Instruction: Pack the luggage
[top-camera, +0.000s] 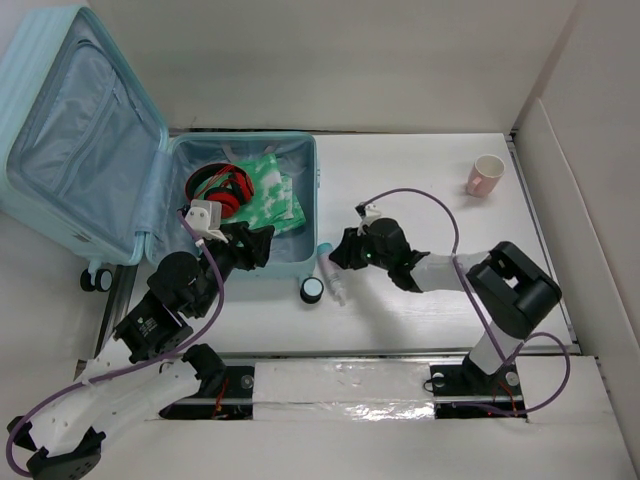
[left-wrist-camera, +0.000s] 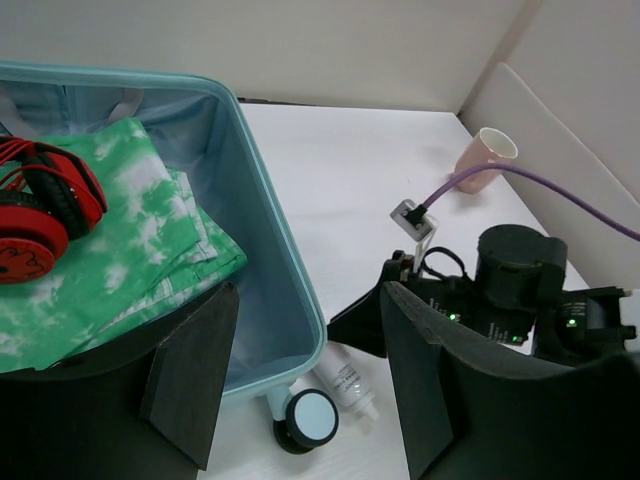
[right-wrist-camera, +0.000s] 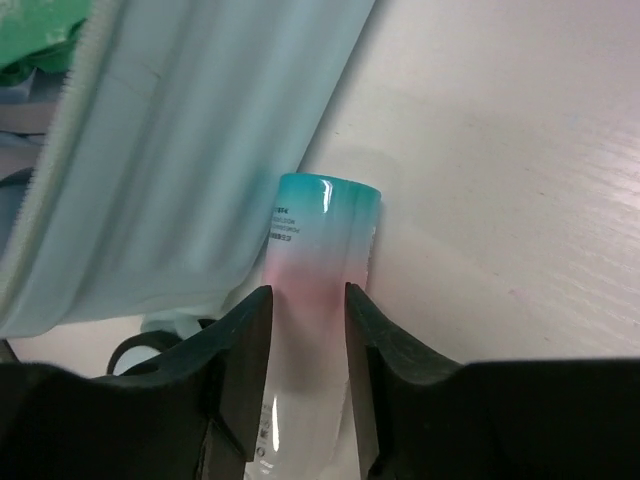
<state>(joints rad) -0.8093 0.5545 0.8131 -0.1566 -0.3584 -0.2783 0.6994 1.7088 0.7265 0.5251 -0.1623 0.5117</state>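
Note:
The luggage (top-camera: 312, 200) lies open at the back left, its lid (top-camera: 80, 150) leaning back. Red headphones (top-camera: 220, 188) and a green-and-white cloth (top-camera: 270, 195) rest in its blue-lined shell (left-wrist-camera: 285, 260). A tube with a teal end, pink middle and white body (right-wrist-camera: 320, 240) lies on the table against the shell's right wall (right-wrist-camera: 200, 150). My right gripper (right-wrist-camera: 308, 295) is open over the tube (top-camera: 333, 275). My left gripper (left-wrist-camera: 310, 300) hangs open over the shell's near right corner, holding nothing. The tube (left-wrist-camera: 345, 380) shows below it.
A caster wheel (top-camera: 312, 290) sticks out at the luggage's near right corner, just left of the tube. A pink cup (top-camera: 486, 175) stands at the back right. White walls fence the table, with a slanted panel along the right side.

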